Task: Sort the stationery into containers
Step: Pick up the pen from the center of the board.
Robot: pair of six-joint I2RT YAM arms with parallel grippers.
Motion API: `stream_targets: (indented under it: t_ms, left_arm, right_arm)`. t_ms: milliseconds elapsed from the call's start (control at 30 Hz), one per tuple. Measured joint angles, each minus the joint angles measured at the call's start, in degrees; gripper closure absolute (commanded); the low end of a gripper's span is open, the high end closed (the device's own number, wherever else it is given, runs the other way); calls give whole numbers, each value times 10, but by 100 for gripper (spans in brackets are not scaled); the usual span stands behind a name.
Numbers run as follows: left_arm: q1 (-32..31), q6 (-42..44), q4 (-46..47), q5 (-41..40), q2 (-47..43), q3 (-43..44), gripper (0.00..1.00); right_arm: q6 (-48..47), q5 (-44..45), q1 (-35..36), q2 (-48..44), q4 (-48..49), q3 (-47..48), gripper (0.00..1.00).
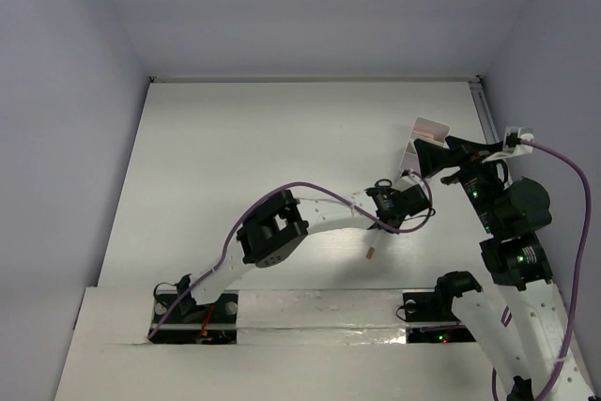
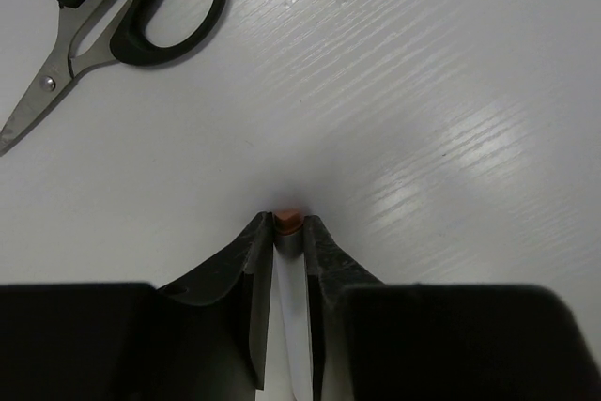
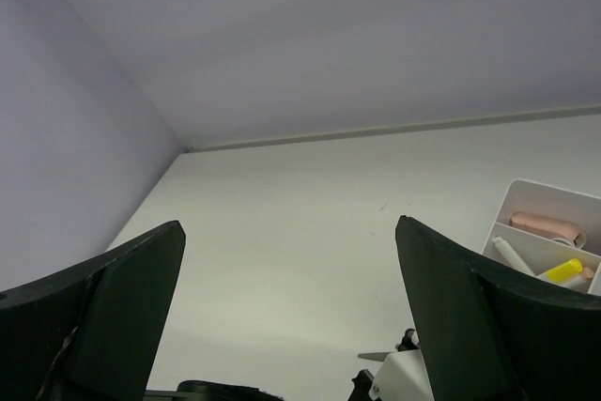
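Left gripper (image 2: 287, 232): closed onto a short white plastic pen with a red end (image 2: 290, 321). Both fingers press its barrel, and the red end pokes just past the tips.
Pen location: near the small white boxy container (image 3: 554, 192), on the side toward my arm bases. I cannot tell whether the pen touches the table or sits just off it.
Right gripper (image 3: 289, 232): jaws spread wide, holding nothing, hovering just beside the container.
Container contents: a yellow-ended pen and a pinkish piece sit in its compartments.
Handling (my judgement): the pen looks light, stiff, smooth and round, so it could swivel or slip in a narrow pinch. I would hold it across the barrel and move slowly.
Scissors: small black-handled steel scissors (image 2: 45, 86) lie flat near the container, apart from the pen. They look heavier and flatter than the pen, so I would grip them across the pivot.
Surface: white table (image 2: 423, 91), faintly ribbed. I expect little friction.
Room: plain lavender walls (image 3: 329, 25) enclose the table on three sides.
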Motion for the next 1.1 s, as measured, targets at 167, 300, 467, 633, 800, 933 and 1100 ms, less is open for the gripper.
stream_targets:
  t_ms: [167, 300, 467, 633, 800, 933, 1100]
  left_arm:
    - [-1, 3, 7, -6, -3, -7, 100]
    - [-2, 7, 31, -11, -17, -33, 100]
    - [1, 14, 77, -8, -62, -107, 100]
    - [11, 30, 160, -8, -152, -191, 100]
    - [52, 56, 302, 16, -243, -207, 100]
    - [102, 76, 436, 49, -259, -186, 100]
    - [151, 86, 566, 99, -182, -115, 100]
  right_arm:
    - [0, 7, 0, -6, -1, 0, 0]
    - [0, 17, 0, -12, -2, 0, 0]
    - [9, 62, 0, -39, -3, -2, 0]
    - [21, 129, 0, -102, 0, -19, 0]
    - [27, 176, 0, -134, 2, -29, 0]
    - [28, 190, 0, -135, 3, -31, 0]
    - [28, 194, 0, -135, 12, -43, 0]
